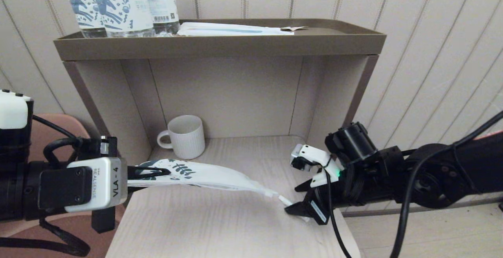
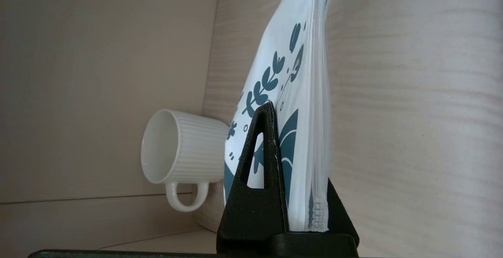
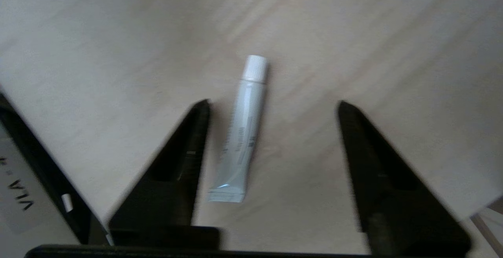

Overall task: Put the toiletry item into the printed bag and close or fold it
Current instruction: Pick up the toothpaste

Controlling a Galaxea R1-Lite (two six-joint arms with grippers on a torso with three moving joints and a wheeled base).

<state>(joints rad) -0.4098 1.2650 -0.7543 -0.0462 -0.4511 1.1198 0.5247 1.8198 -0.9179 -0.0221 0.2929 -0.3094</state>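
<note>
The printed bag (image 1: pixel 204 174) (image 2: pixel 292 77), white with dark teal prints, hangs flat above the table. My left gripper (image 1: pixel 157 171) (image 2: pixel 302 144) is shut on the bag's zip-top end, and the far end sags toward the right. The toiletry item (image 3: pixel 240 132) is a small white tube with a ribbed cap and a crimped end. It lies on the wooden table (image 1: pixel 220 226). My right gripper (image 1: pixel 298 199) (image 3: pixel 273 107) is open and straddles the tube, which lies close to one finger. In the head view only the tube's tip (image 1: pixel 285 201) shows beside the fingers.
A white ribbed mug (image 1: pixel 185 136) (image 2: pixel 178 148) stands at the back left of the alcove. On the brown shelf (image 1: pixel 220 46) above are clear bottles (image 1: pixel 118 6) and a long flat white packet (image 1: pixel 235 29). The table's right edge (image 1: pixel 347 230) lies just under the right arm.
</note>
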